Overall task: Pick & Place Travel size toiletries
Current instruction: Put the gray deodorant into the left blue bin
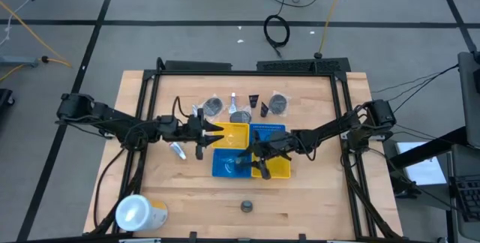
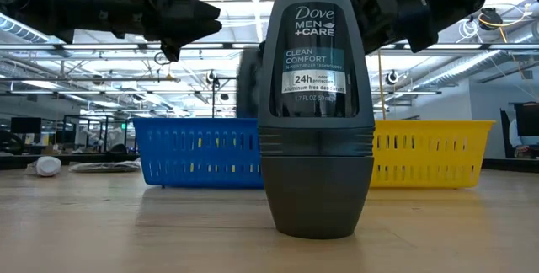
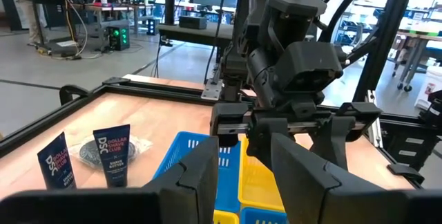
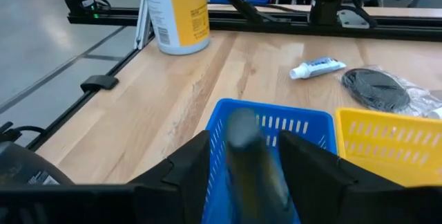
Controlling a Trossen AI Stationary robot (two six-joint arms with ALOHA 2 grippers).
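My right gripper [image 1: 251, 162] is shut on a dark grey bottle [image 4: 243, 141] over the near-left blue tray [image 1: 223, 165]; the bottle also shows blurred in the low view [image 2: 247, 83]. My left gripper [image 1: 212, 132] is open and empty at the far-left yellow tray [image 1: 234, 132]. A dark Dove roll-on [image 2: 316, 104] stands upright on its base near the table's near edge [image 1: 246, 206]. A white tube [image 1: 178, 150] lies on the table left of the trays. Dark round pieces in clear wrappers [image 1: 213, 106] [image 1: 279, 103] and two small dark tubes [image 3: 114, 156] [image 3: 56, 163] sit beyond the trays. My right gripper pinches the dark grey bottle between its two fingers, which stand on either side of it [image 4: 238, 131]. The fingers come slanting down from the table's right. The bottle is lifted clear, above the blue tray's rim; which part the fingers have is blurred.
Four square trays stand together mid-table: yellow and blue [image 1: 268, 130] far, blue and yellow [image 1: 279, 168] near. A large yellow cylinder with a white top [image 1: 139, 213] stands at the near left corner. A black frame [image 1: 150, 85] borders the table.
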